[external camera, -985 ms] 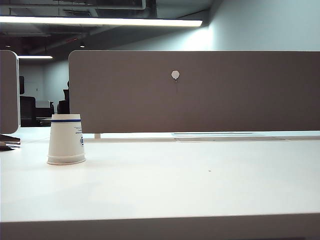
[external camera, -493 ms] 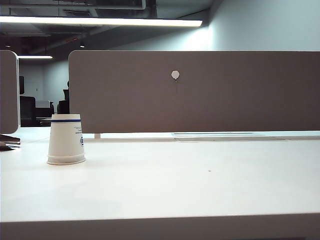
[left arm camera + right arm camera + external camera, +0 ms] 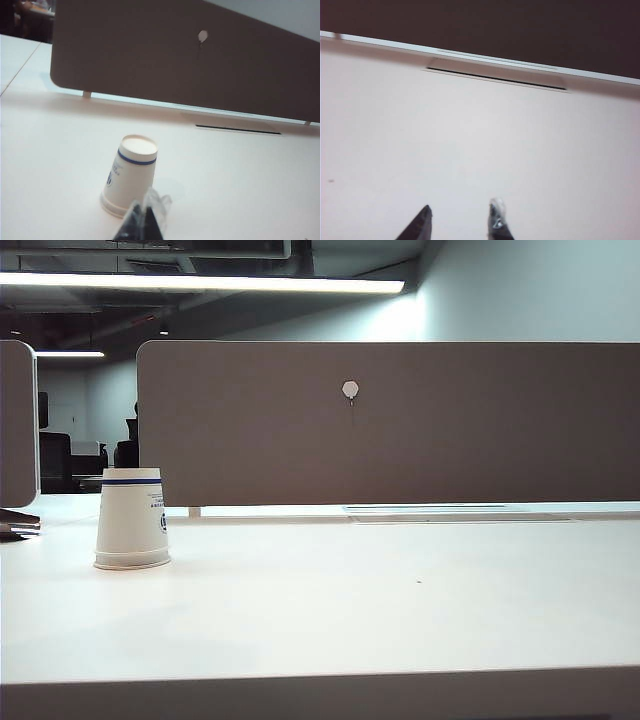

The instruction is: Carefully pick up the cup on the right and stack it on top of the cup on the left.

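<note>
One paper cup (image 3: pixel 132 518) stands upside down on the white tabletop (image 3: pixel 380 600), left side, in front of the grey divider panel (image 3: pixel 400 420). Left gripper (image 3: pixel 145 220) hangs just beside the cup, fingers pressed together, empty. Right gripper (image 3: pixel 460 220) over bare tabletop (no cup near), fingers spread apart, holding nothing.

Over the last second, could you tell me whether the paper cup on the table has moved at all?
No. In the exterior view the paper cup stands upside down in the same spot, just below the grey divider panel's lower left corner.
</note>
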